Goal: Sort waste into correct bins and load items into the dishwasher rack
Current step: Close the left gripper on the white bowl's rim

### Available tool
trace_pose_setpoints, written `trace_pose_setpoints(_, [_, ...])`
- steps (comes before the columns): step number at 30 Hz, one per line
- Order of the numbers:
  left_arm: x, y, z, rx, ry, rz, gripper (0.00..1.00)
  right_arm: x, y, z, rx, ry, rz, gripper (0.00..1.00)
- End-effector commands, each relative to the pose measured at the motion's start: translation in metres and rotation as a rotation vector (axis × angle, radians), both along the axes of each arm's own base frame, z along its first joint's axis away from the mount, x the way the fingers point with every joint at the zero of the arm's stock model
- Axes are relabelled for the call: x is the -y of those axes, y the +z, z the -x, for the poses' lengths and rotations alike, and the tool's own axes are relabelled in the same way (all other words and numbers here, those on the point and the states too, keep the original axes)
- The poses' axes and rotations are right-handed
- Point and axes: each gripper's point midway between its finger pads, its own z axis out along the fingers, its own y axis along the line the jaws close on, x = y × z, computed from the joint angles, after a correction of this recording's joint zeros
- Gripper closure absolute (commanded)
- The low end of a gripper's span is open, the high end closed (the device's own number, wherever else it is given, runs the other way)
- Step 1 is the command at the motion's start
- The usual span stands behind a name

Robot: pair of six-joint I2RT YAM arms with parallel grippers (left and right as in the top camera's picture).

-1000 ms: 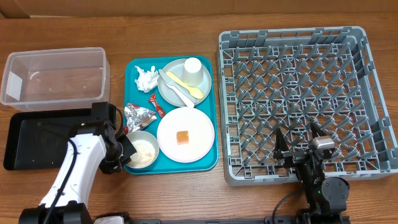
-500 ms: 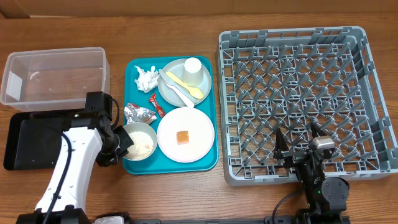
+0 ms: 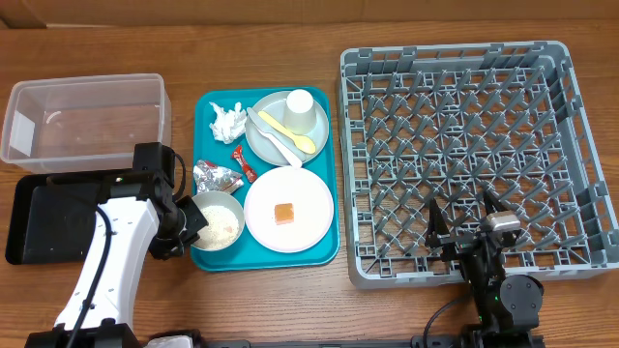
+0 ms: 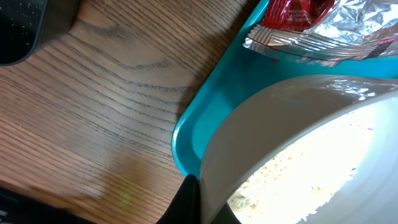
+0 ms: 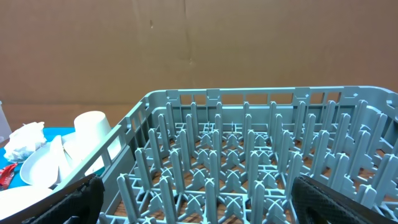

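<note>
My left gripper (image 3: 193, 226) is shut on the left rim of the small grey bowl (image 3: 219, 223), which holds white rice-like grains (image 4: 298, 180) at the front left of the teal tray (image 3: 329, 174). In the left wrist view its dark fingers (image 4: 185, 200) pinch the bowl wall (image 4: 249, 143). Foil wrappers (image 3: 215, 176) and a red packet (image 3: 247, 172) lie just behind the bowl. An orange cube (image 3: 283, 213) sits on the pale plate (image 3: 309, 193). My right gripper (image 3: 466, 230) stands open over the front of the dishwasher rack (image 3: 542, 58), holding nothing.
Crumpled tissue (image 3: 227, 121) lies at the tray's back left. The grey plate (image 3: 261, 145) carries a white cup (image 3: 300, 111), yellow spoon (image 3: 288, 130) and white utensil (image 3: 279, 147). The clear tub (image 3: 85, 121) and black tray (image 3: 53, 217) are left of my left arm.
The left gripper with the bowl has shifted slightly back over the past second, then held still. The right arm has not moved.
</note>
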Motion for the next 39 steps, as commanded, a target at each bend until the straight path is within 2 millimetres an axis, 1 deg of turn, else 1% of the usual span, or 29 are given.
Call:
trace_pose_setpoints(1, [0.0,0.008,-0.008,0.034,-0.014,0.005,0.96,0.003,-0.001,0.0,0.006,-0.013,0.003,0.0])
trace_pose_setpoints(11, [0.003,0.014,-0.017,0.065,-0.026,0.021,0.96,0.003,-0.001,0.0,0.006,-0.013,0.003,0.0])
trace_pose_setpoints(28, [0.003,0.014,-0.017,0.065,-0.044,0.023,0.96,0.003,-0.001,0.0,0.006,-0.013,0.003,0.0])
trace_pose_setpoints(34, [0.002,0.012,-0.017,0.065,-0.045,0.016,0.96,0.003,-0.001,0.0,0.006,-0.013,0.003,0.0])
trace_pose_setpoints(39, [0.003,0.004,-0.015,0.062,-0.045,0.017,0.96,0.003,-0.001,0.0,0.006,-0.013,0.003,0.0])
